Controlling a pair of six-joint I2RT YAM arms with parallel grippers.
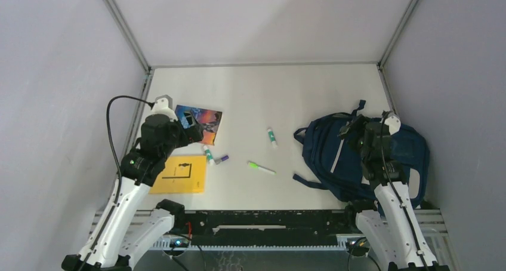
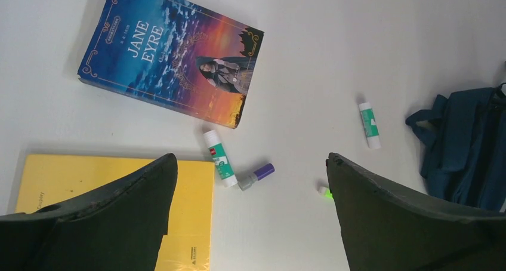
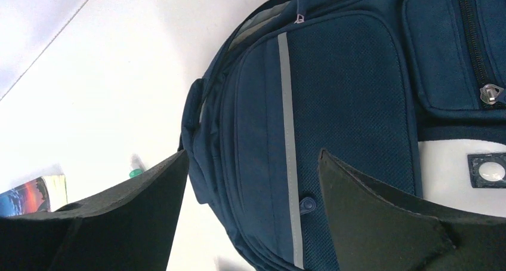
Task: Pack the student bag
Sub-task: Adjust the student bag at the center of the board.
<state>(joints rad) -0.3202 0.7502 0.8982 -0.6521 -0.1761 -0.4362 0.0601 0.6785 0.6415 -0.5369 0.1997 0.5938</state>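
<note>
Top external: left gripper and right gripper spread; student bag hugs table's right edge.

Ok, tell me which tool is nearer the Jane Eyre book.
Left. The left tool hovers right by the book; the right tool is across the table over the student bag.

Stood as a white table, plain and matte. Carried the student bag at the right side, lying flat with its front up. Bore at the left a yellow notebook close to the near edge and, just beyond it, a Jane Eyre paperback, cover up. Held in the middle a green-and-white glue stick just beside a purple-capped marker, a green highlighter nearer the bag, and a second glue stick farther back, apart.
</note>
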